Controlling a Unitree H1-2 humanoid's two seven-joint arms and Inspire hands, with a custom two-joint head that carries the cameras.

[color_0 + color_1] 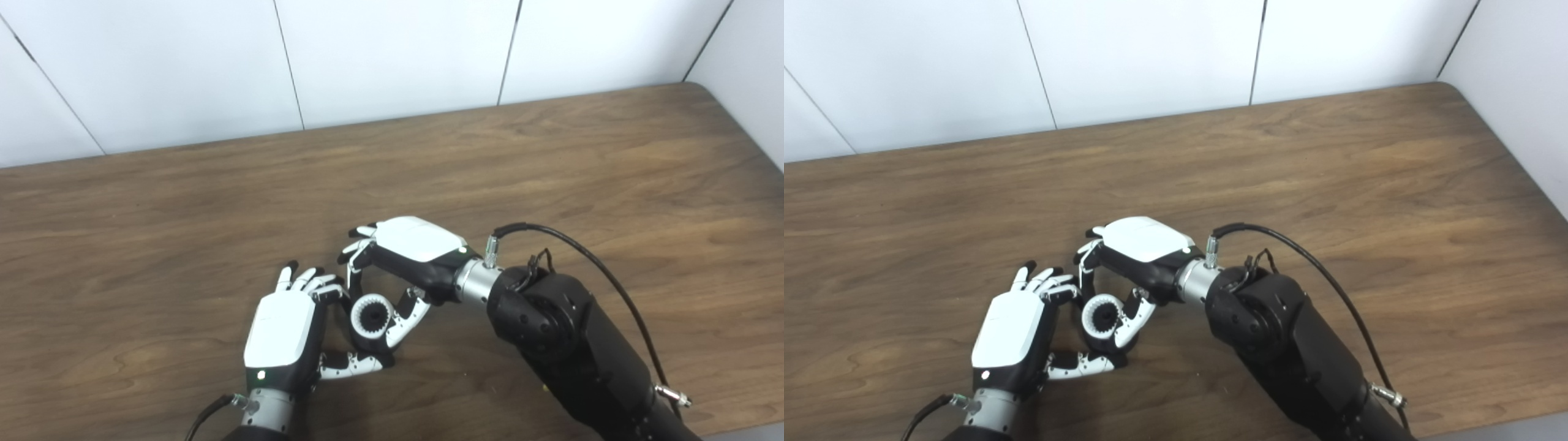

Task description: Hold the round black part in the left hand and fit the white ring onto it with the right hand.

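Observation:
The white ring, toothed on its inner edge, sits around the round black part, whose dark core shows through the ring's middle. Both are just above the table between my two hands. My left hand holds the black part from the left, with its thumb under it and a curled finger against its side. My right hand comes in from the right, pinching the ring between a finger above and the thumb on the right. The black part's lower body is mostly hidden.
The wooden table stretches to a white panelled wall at the back. The right forearm with its looping black cable lies over the table's front right. The table's right edge runs along a side wall.

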